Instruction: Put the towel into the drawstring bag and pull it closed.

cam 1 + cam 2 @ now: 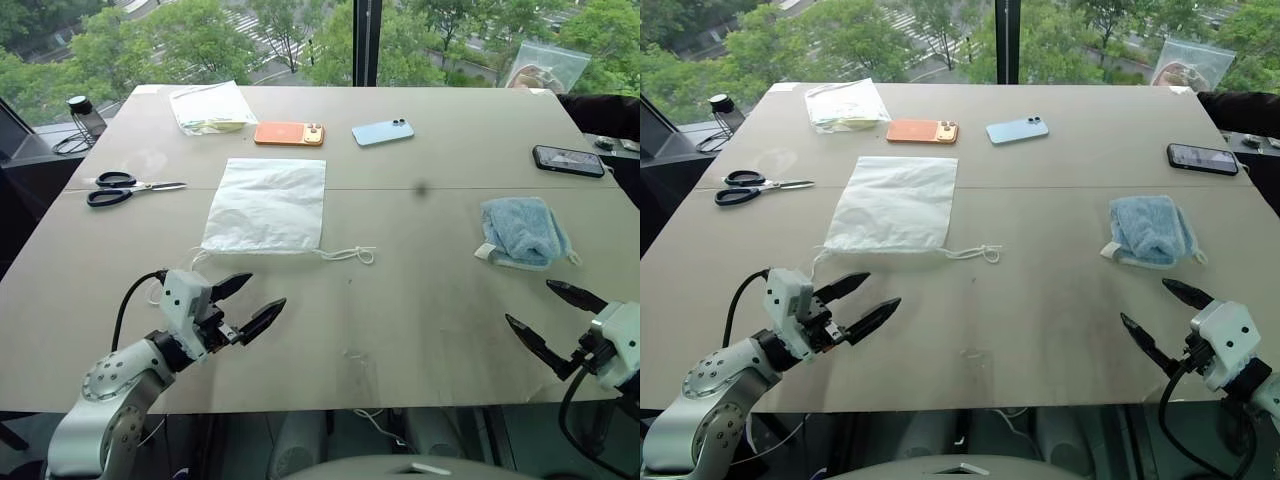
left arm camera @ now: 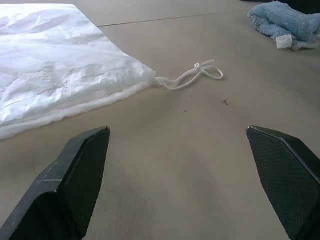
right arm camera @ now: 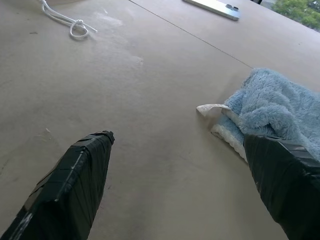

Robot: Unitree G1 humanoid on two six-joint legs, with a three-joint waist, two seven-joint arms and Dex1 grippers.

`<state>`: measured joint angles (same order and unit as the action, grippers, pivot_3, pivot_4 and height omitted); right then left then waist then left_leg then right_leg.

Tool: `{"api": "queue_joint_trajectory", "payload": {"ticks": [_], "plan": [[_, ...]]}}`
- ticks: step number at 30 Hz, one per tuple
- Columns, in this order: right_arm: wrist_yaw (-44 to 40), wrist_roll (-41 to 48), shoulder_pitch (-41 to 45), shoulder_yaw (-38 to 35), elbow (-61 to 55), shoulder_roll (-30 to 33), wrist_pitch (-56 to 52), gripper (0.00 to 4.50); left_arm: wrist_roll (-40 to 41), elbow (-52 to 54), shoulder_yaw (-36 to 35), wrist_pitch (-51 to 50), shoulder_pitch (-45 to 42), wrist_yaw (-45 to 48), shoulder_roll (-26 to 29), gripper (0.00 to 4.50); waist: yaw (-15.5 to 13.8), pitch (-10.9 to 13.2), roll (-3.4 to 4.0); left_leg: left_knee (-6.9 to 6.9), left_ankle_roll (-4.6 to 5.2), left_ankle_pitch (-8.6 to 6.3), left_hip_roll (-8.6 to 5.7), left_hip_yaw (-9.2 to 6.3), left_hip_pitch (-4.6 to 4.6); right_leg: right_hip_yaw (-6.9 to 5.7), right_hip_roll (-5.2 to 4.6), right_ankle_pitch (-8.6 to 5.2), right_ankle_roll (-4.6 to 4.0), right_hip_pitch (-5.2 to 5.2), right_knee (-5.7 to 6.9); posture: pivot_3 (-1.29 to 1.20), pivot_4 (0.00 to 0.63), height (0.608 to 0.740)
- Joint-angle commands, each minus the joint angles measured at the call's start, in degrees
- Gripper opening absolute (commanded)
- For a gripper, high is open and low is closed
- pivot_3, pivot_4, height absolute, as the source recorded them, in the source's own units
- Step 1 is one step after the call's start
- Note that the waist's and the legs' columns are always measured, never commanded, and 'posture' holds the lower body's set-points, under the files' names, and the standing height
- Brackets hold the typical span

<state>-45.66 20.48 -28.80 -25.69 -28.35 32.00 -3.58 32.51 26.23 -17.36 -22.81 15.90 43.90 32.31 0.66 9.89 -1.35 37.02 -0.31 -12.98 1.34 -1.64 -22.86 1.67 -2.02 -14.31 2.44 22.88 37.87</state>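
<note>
On the table (image 1: 420, 300), fluffy light-blue towel (image 1: 524, 232) (seemingly folded), white-tagged.

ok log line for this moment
stage: not started | towel: on table, right | bag: flat, centre | left tool: open, empty | right tool: open, empty

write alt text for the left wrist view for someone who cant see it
The left gripper, fingers open and empty, hovers over a tan table facing the flat white drawstring bag, whose knotted cord trails from one corner. The crumpled light-blue towel lies farther off.
</note>
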Motion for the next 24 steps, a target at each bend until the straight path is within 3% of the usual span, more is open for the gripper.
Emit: {"api": "queue_joint_trajectory", "payload": {"ticks": [1,8,10,14,20,24], "plan": [[0.3,0.5,0.3,0.4,-1.3,-0.6,1.8,4.47,0.0,0.7,0.0,0.9,-1.2,-0.7,0.0,4.50,0.0,0.0,0.00,0.00,0.00,0.00,0.00,0.00,0.00,0.00,0.00,0.00,0.00,0.00,0.00,0.00,0.150,0.740],[0.8,2.6,3.9,5.9,-8.4,-0.4,0.3,4.47,-4.4,0.6,1.0,1.7,-6.4,-5.7,0.1,4.50,0.1,0.0,0.03,0.01,0.00,0.00,-0.01,0.00,0.01,0.00,0.03,0.01,0.01,-0.01,0.01,0.00,0.150,0.740],[-0.3,3.7,4.6,8.2,-11.5,1.0,-1.3,4.47,-9.8,-1.2,1.4,6.0,-8.2,-7.8,0.5,4.50,0.0,0.0,0.02,0.01,0.00,0.00,-0.02,0.01,-0.01,-0.01,0.04,0.01,0.01,-0.01,0.00,0.00,0.150,0.740],[-2.0,6.6,4.8,11.7,-16.9,4.4,-5.4,4.47,-29.2,-6.9,5.6,16.4,-8.9,-13.3,6.0,4.50,-0.1,0.0,0.02,0.00,0.00,0.00,-0.05,-0.05,0.00,-0.04,0.07,0.01,0.01,-0.01,0.01,0.00,0.150,0.740],[-1.0,7.2,4.1,14.4,-20.0,5.9,-7.9,4.47,-47.0,-16.9,12.1,30.7,-13.4,-20.8,10.4,4.50,-0.5,0.0,-0.05,-0.05,0.00,0.00,-0.04,-0.02,-0.03,-0.04,-0.03,0.01,0.01,-0.01,-0.07,0.00,0.150,0.740],[-0.2,6.0,3.6,15.0,-19.6,5.5,-7.2,4.47,-49.5,-22.5,14.4,34.0,-17.9,-22.6,9.6,4.50,-1.0,0.0,-0.07,-0.09,0.00,0.00,-0.04,-0.02,-0.01,-0.07,-0.05,0.01,0.02,-0.01,-0.07,0.00,0.150,0.740]]}}
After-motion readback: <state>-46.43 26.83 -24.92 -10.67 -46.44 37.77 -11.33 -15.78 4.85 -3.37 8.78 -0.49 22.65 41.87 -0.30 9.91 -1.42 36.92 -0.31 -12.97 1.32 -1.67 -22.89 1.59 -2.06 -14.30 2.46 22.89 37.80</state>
